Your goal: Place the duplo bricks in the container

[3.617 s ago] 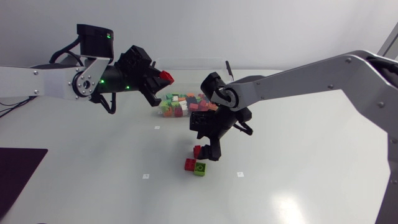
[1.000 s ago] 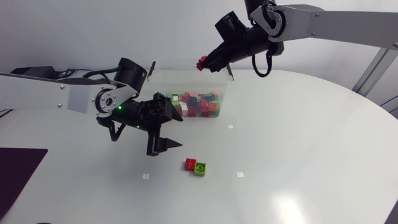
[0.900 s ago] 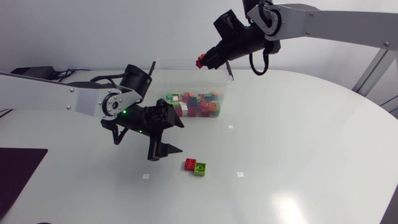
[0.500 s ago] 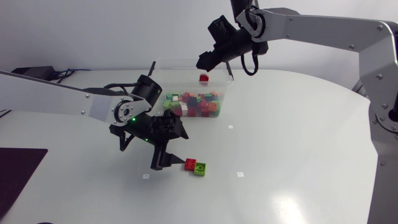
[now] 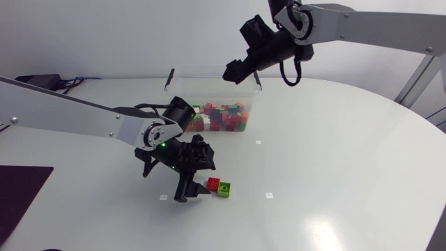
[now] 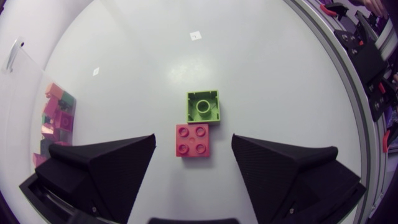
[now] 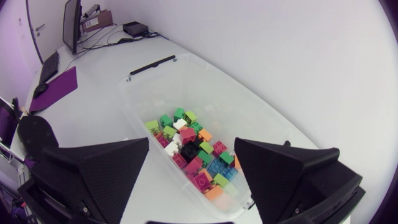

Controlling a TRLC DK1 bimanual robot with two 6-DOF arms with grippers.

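Two duplo bricks lie side by side on the white table: a red brick (image 5: pixel 213 184) (image 6: pixel 192 139) and a lime-green brick (image 5: pixel 224 189) (image 6: pixel 203 106). My left gripper (image 5: pixel 194 180) (image 6: pixel 193 158) hangs low over them, open, with the red brick between its spread fingers and untouched; the green brick is just ahead of it. The clear container (image 5: pixel 182 75) (image 7: pixel 134 93) at the back holds several coloured bricks (image 5: pixel 217 116) (image 7: pixel 189 152). My right gripper (image 5: pixel 233 71) (image 7: pixel 191 155) hovers above the container's right end, open and holding nothing.
A dark purple mat (image 5: pixel 21 195) lies at the table's front left edge. Small white marker squares (image 5: pixel 269 194) dot the table near the loose bricks. The table curves away at the right.
My right gripper opened and the red brick it held dropped into the container. My left arm swung down and right to the two loose bricks, its fingers narrowing slightly.
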